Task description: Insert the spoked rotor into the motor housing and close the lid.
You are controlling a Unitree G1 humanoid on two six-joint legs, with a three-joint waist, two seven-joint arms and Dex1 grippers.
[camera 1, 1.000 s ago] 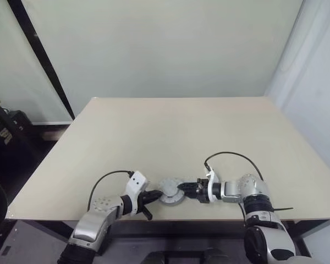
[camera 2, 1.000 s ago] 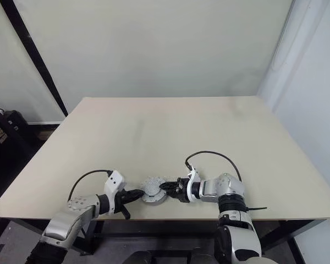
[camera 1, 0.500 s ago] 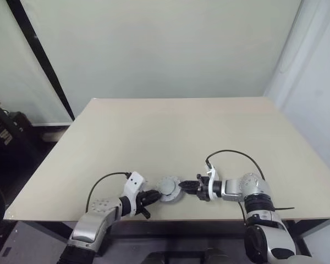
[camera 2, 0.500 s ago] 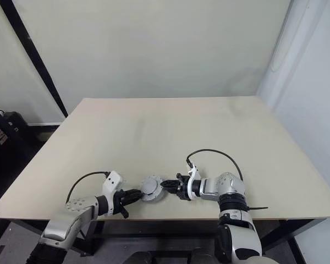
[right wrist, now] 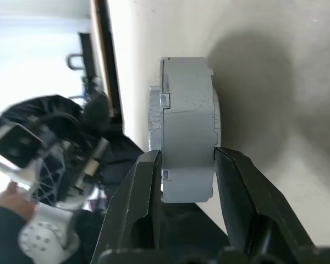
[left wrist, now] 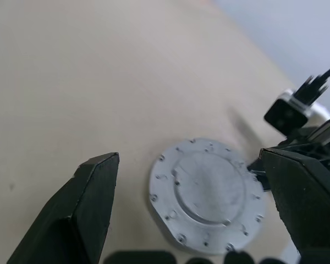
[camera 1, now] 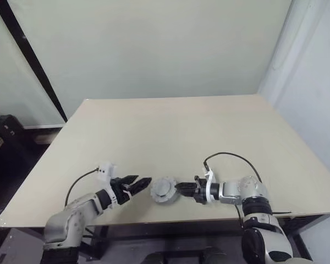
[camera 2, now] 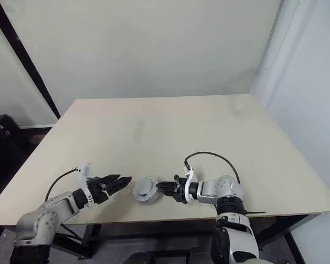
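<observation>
Evidently pinched across its closed grey motor housing (right wrist: 187, 129) by right tool (camera 1: 181, 190) near worktop (camera 1: 170, 132) front edge, steadying it, left tool (camera 1: 136, 183) spread wide beside.

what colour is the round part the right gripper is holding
Plain light grey; the closed motor housing shows best in the left wrist view, with small screw holes around its rim.

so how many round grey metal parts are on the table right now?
1: a closed round grey metal motor housing, near the front edge of the beige table, pinched by the right gripper; the open left gripper sits just beside it. Any parts inside are hidden.
</observation>
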